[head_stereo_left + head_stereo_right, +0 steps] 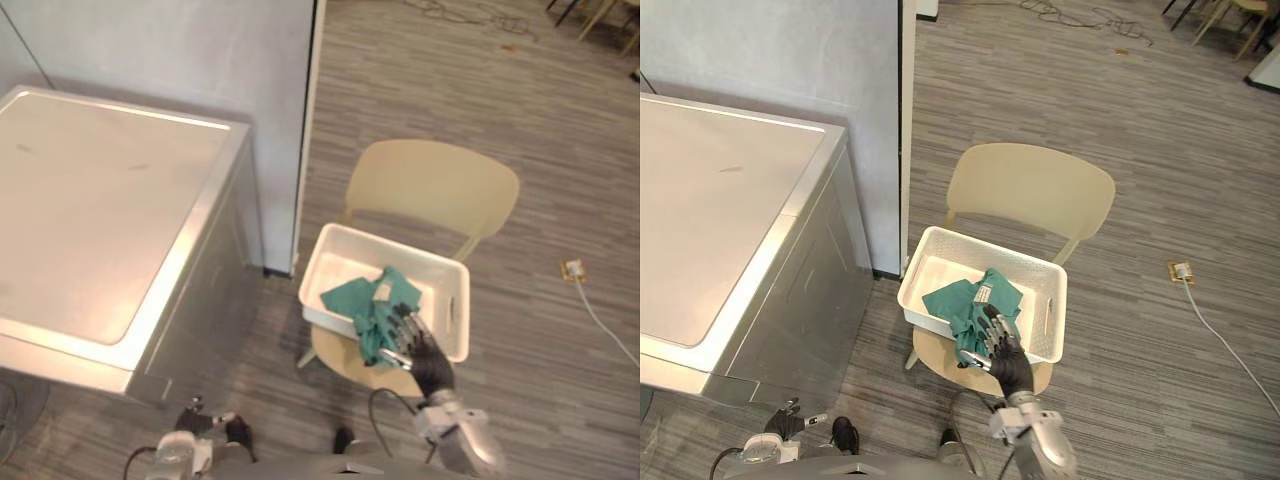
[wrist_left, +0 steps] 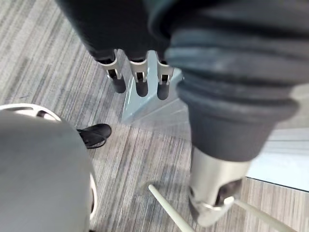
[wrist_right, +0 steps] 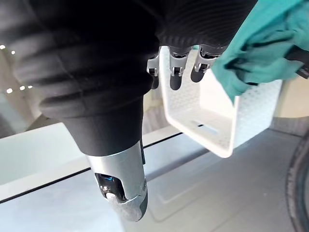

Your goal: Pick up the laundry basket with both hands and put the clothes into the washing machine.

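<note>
A white perforated laundry basket (image 1: 400,246) sits on the seat of a beige chair (image 1: 430,185). A teal cloth (image 1: 375,300) lies inside it and drapes over the near rim. My right hand (image 1: 425,355) hovers at that near rim, its straight fingers (image 3: 176,79) spread and reaching the hanging cloth (image 3: 256,63), curled round nothing. My left hand (image 1: 205,420) hangs low beside the front of the silver washing machine (image 1: 100,210), away from the basket, with relaxed fingers (image 2: 140,79) and nothing in it. The machine's top lid is closed.
A pale partition wall (image 1: 200,50) stands behind the machine, ending in a white edge by the chair. A floor socket (image 1: 572,268) with a white cable lies on the grey floor to the right. More cables lie far back.
</note>
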Tool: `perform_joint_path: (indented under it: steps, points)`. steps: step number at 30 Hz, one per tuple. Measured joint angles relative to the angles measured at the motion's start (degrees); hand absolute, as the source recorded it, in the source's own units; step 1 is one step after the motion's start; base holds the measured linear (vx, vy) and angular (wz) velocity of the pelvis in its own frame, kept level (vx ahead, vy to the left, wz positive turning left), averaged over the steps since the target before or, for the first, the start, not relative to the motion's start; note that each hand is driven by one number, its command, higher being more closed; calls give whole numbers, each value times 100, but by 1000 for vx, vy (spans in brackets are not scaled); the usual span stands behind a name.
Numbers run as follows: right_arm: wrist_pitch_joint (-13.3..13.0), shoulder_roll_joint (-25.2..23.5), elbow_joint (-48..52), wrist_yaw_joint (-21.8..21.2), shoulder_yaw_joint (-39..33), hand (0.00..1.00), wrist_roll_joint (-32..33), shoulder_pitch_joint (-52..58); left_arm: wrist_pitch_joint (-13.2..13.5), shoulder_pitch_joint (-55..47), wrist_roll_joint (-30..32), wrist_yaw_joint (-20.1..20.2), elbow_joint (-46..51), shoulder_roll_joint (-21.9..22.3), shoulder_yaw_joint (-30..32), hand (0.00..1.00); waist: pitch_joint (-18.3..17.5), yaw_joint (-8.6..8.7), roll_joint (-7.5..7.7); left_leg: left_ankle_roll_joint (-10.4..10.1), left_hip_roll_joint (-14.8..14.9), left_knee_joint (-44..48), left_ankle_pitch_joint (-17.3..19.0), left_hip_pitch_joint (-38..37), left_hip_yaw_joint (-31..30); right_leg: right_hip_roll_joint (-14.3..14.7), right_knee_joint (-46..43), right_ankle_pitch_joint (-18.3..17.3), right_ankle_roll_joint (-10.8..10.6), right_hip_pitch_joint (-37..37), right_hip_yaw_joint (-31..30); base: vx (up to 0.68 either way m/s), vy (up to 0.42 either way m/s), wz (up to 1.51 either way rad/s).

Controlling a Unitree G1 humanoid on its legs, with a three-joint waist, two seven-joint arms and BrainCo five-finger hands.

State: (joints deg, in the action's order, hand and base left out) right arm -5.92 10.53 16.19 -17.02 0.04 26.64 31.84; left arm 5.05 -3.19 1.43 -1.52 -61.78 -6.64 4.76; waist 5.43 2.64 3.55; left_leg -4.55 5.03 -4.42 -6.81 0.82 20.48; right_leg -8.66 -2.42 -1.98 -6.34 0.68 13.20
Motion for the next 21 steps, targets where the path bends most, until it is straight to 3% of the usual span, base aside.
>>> perform_joint_path:
  steps: [4,9,13,16,21]
  points:
    - [-12,410,1114,-420,-314,0,657,448,43,-45,-3,126,-12,10,-67,0,-72,124,36,-38,-10,-48,22,27,54,-21,57,-35,-17,-83,-79,-99,20,-10]
    - [-95,625,1449,-369,-777,0,1017,135,66,-154,-7,200,-20,-13,-182,0,-316,209,109,10,-26,-52,-14,34,319,-6,94,97,-19,-263,-365,-46,18,-27]
    - [-147,695,1442,-224,-905,0,924,-281,69,-170,-12,202,-6,-22,-280,0,-378,261,191,34,-40,-53,-30,66,326,-16,128,167,-15,-288,-374,-3,4,-2]
    - [-222,1385,1266,-17,-977,0,492,-1078,66,-177,-12,231,-4,-30,-328,0,-394,256,211,68,-54,-55,-55,112,323,-32,166,243,-31,-295,-375,0,0,0]
    - [-351,2622,-511,154,-503,0,-318,-2681,54,-125,-9,315,50,-69,-623,0,-430,69,108,172,-171,-54,-155,354,-19,-100,227,271,-47,-275,-19,-32,32,36]
